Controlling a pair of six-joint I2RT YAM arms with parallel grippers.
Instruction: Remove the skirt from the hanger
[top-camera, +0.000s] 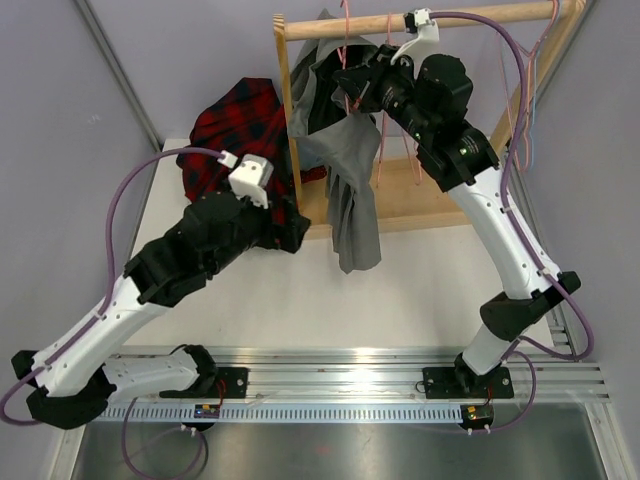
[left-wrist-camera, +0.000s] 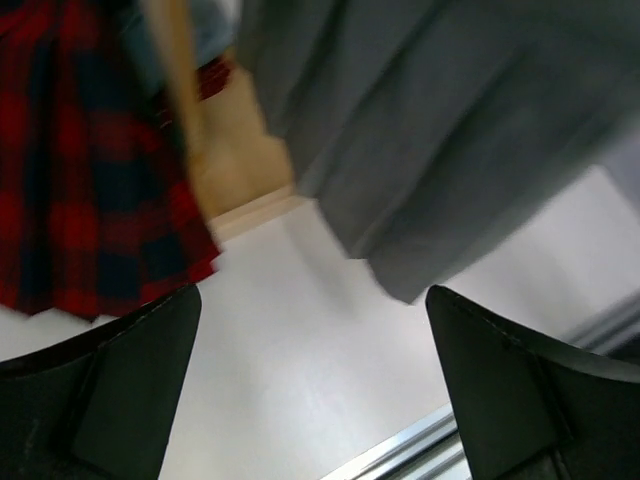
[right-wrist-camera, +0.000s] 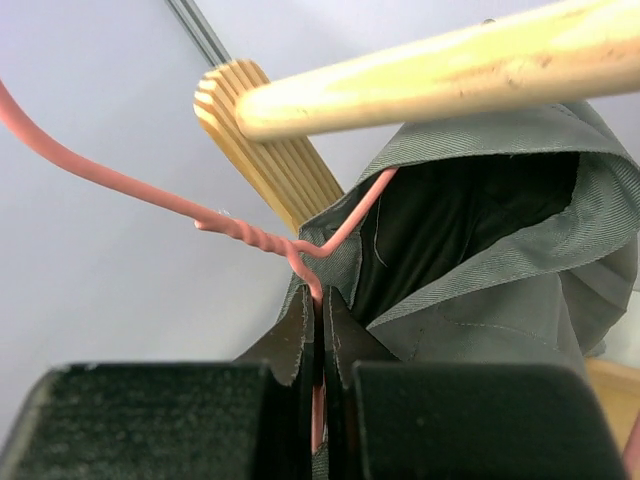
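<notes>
**Right gripper clamps pink hanger; skirt lies left of the rack**

Closest in the right wrist view, the right gripper (right-wrist-camera: 318, 300) is pinched tight on the hanger (right-wrist-camera: 250, 235), the pink wire running down between its pressed-together fingers just under the twisted neck. The hanger carries a grey garment (right-wrist-camera: 480, 300), its collar gathered round the wire, below the wooden rod (right-wrist-camera: 450, 75).

In the top view, that garment hangs down in front of the rack (top-camera: 420, 205) to the table (top-camera: 400, 300).

The left gripper (left-wrist-camera: 312, 300) stands wide, holding nothing, high over the table, with the garment's hem ahead of it.

The skirt (top-camera: 235, 125) is bunched at the back left, beside the rack's left post and behind the left arm. I cannot tell whether a hanger is in it.
</notes>
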